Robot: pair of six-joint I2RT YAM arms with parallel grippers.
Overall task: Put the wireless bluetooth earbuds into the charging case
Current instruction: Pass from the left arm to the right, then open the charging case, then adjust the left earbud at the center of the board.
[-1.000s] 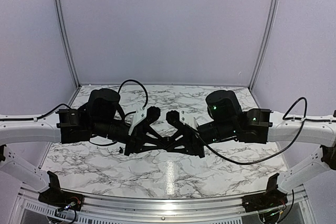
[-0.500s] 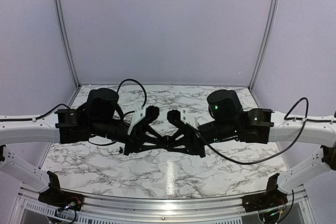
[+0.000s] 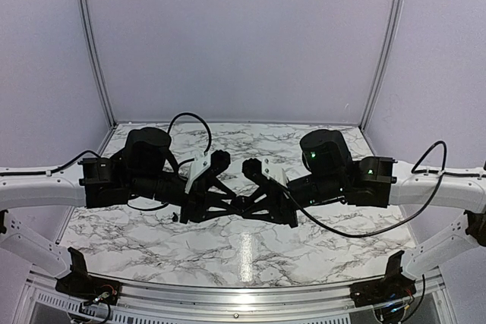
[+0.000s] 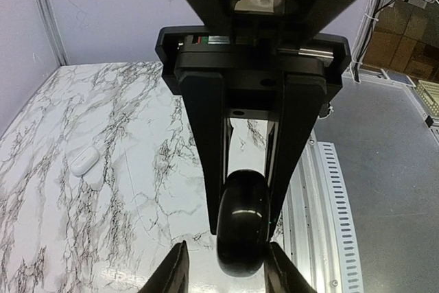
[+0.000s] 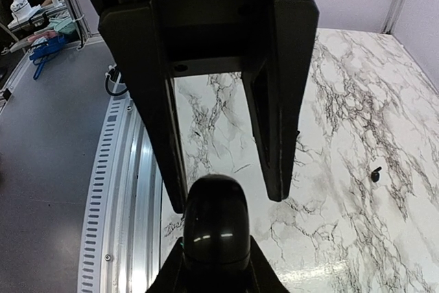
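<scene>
A black pebble-like charging case [image 4: 241,228] hangs above the table between the two grippers, which meet tip to tip at the table's middle. My right gripper [image 5: 216,269] is shut on the case [image 5: 215,224], its fingers tight on both sides. My left gripper [image 4: 225,269] is open, its fingers [image 5: 274,114] standing wider than the case and straddling it. One tiny black earbud [image 5: 375,173] lies on the marble; it also shows in the top view [image 3: 174,218] below the left arm. The white earbuds are out of view. I cannot tell whether the case lid is open.
A white charging case [image 4: 84,162] lies closed on the marble table [image 3: 250,252], hidden in the top view. The metal rail [image 5: 113,190] runs along the table's near edge. Purple walls close the back and sides.
Both grippers have stayed almost in place at the table's middle, while the left one has opened wider. The black case stays in the right gripper.
</scene>
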